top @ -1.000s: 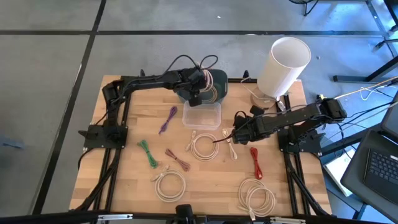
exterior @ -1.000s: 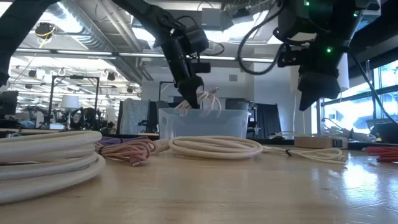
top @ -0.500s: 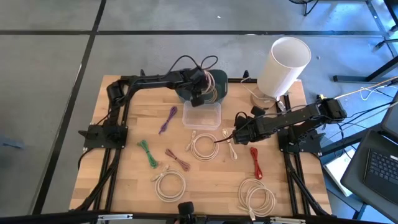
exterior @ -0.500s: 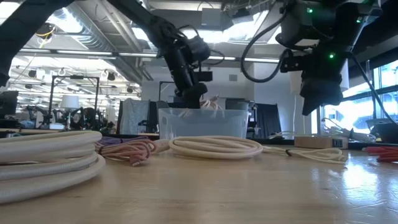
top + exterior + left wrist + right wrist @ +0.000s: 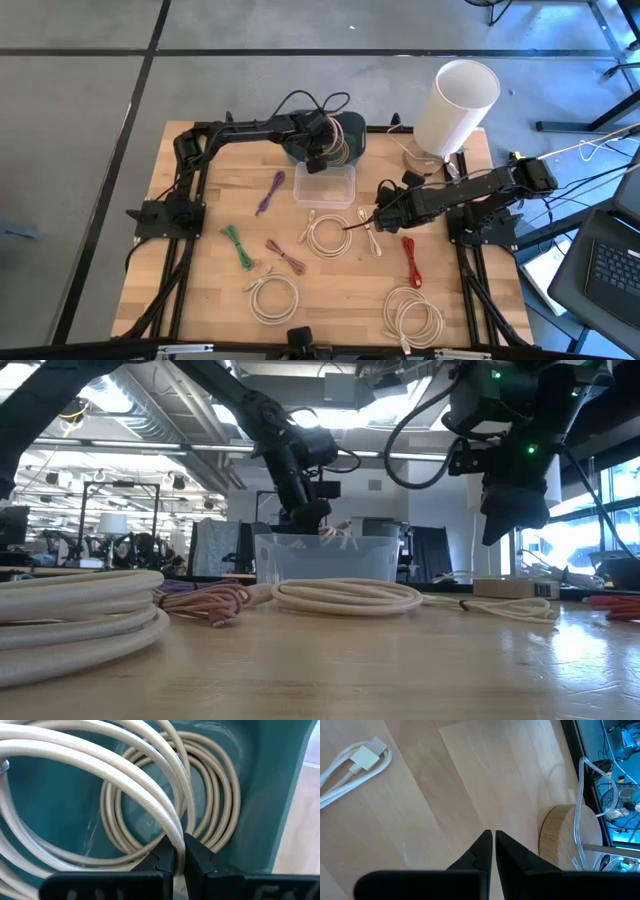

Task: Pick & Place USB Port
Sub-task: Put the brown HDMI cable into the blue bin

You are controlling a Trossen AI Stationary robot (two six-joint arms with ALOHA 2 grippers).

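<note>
cream usb cable [image 5: 150,805] sits pinched between the left gripper [image 5: 179,851] fingers, which are clamped together on one strand of it, low inside the dark teal bowl [image 5: 350,140] at the far middle of the table [image 5: 200,300]; another cream cable lies coiled on the bowl's floor just beyond the fingertips. in the high view the left gripper [image 5: 318,152] reaches over the bowl, right behind the clear plastic container [image 5: 324,185]. in the low view it hangs behind that container [image 5: 325,558], a bit of cream cable showing above the rim. the right gripper [image 5: 394,195] hovers right of centre, its fingers pressed together on nothing, above bare wood, near a folded cream cable [image 5: 355,765] and a round wooden base [image 5: 570,835].
</note>
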